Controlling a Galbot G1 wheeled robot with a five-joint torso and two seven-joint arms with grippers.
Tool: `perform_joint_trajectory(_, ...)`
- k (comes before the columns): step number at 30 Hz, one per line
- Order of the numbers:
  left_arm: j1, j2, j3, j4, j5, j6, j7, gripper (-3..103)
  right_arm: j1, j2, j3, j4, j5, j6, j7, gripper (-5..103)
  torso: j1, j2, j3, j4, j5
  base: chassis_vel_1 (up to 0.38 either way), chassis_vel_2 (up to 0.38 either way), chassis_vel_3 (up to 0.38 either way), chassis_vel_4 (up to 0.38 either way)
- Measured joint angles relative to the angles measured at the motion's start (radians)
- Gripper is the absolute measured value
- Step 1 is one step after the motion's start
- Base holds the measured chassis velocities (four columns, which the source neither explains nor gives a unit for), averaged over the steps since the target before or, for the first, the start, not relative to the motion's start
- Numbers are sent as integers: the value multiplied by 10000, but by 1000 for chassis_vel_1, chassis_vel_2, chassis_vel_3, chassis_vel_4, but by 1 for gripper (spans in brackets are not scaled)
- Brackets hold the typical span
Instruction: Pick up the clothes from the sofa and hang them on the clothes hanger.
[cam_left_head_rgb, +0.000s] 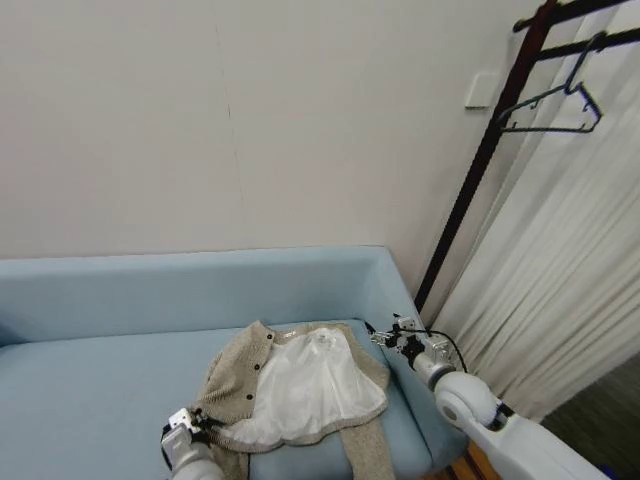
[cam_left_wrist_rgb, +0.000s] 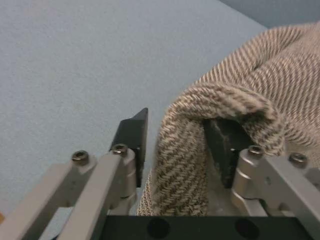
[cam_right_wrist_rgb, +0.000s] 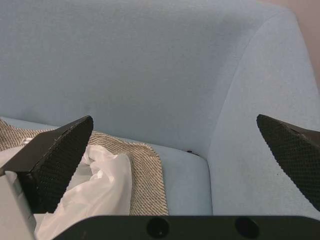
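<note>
A beige knit cardigan (cam_left_head_rgb: 235, 375) lies spread open on the light blue sofa (cam_left_head_rgb: 100, 400), its white lining (cam_left_head_rgb: 310, 385) facing up. At the cardigan's near left edge, my left gripper (cam_left_head_rgb: 193, 428) is opening around a raised fold of the knit (cam_left_wrist_rgb: 180, 170), with one black finger (cam_left_wrist_rgb: 132, 137) on each side. My right gripper (cam_left_head_rgb: 388, 335) hovers open by the right armrest, just past the cardigan's far right corner (cam_right_wrist_rgb: 145, 172), with nothing between its fingers (cam_right_wrist_rgb: 55, 160). An empty dark hanger (cam_left_head_rgb: 555, 105) hangs on the dark clothes rack (cam_left_head_rgb: 480, 170) at the upper right.
The sofa's backrest (cam_right_wrist_rgb: 150, 65) and right armrest (cam_right_wrist_rgb: 260, 100) rise close around my right gripper. White curtains (cam_left_head_rgb: 560, 290) hang behind the rack, right of the sofa. Bare sofa seat (cam_left_wrist_rgb: 75, 60) stretches left of the cardigan.
</note>
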Motion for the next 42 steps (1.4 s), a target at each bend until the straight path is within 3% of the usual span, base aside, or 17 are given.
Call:
perform_joint_trajectory(2,104,19,-127,-214,-85,86,-86,42,12,-16,14,1,16,-1,0,100,0,0,0,-1,0,0,0,0,0)
perform_joint_trajectory(5,1059,25,-1092,-1111,-236,455,-188,58,153,-69,52,-11,150,-13,-2,100,-1,0,0,9,1,0,0,0,0)
perform_joint_trajectory(8,1432,-8,-1581,-1331,-236,609,-157,64,297,-74,-16,-78,184,-14,-6,100,-1,1,-1,11,1,0,0,0,0)
perform_joint_trajectory(9,1618,-27,-1940,-1403,-232,706,-81,75,422,-72,-114,-136,198,-19,-9,100,-2,1,0,11,2,0,0,0,0)
perform_joint_trajectory(14,1521,56,-2229,-1337,-204,787,64,85,619,-15,-299,-167,216,-34,43,100,-1,1,0,4,0,0,0,0,0)
perform_joint_trajectory(17,1244,175,-2302,-1290,-181,814,23,98,933,52,-609,-198,262,-72,117,100,-1,1,0,4,-1,0,0,0,0)
perform_joint_trajectory(25,1303,120,-3160,-1510,138,731,77,100,1045,40,-627,-234,363,-111,119,100,-1,1,0,7,0,0,0,0,0)
perform_joint_trajectory(28,1185,303,-3540,-1628,493,534,1873,100,1088,103,-613,-206,500,-166,115,100,-1,2,0,8,0,0,0,0,0)
perform_joint_trajectory(29,1185,303,-3540,-1628,493,534,1873,100,1088,103,-613,-206,500,-166,115,100,-1,2,0,8,0,0,0,0,0)
perform_joint_trajectory(32,406,748,-3043,-1513,1127,488,3793,100,1198,217,-778,-6,753,-360,249,100,-1,3,0,7,1,0,0,0,0)
perform_joint_trajectory(36,-436,1220,-2299,-1391,1287,577,4580,100,1351,279,-898,244,1017,-602,512,100,0,2,0,-6,-2,0,0,0,0)
perform_joint_trajectory(39,-1085,1965,-1795,-1760,1272,1034,5641,100,1888,180,-827,694,1493,-1041,811,100,1,2,1,8,1,0,0,0,0)
perform_joint_trajectory(41,-1163,2144,-1753,-1807,1265,1052,5850,100,1922,136,-718,788,1561,-1098,859,100,1,2,1,9,1,0,0,0,0)
perform_joint_trajectory(42,-1322,2601,-1786,-1890,1254,1001,6575,100,2027,-21,-330,1144,1816,-1253,1032,100,1,1,1,9,1,0,0,0,0)
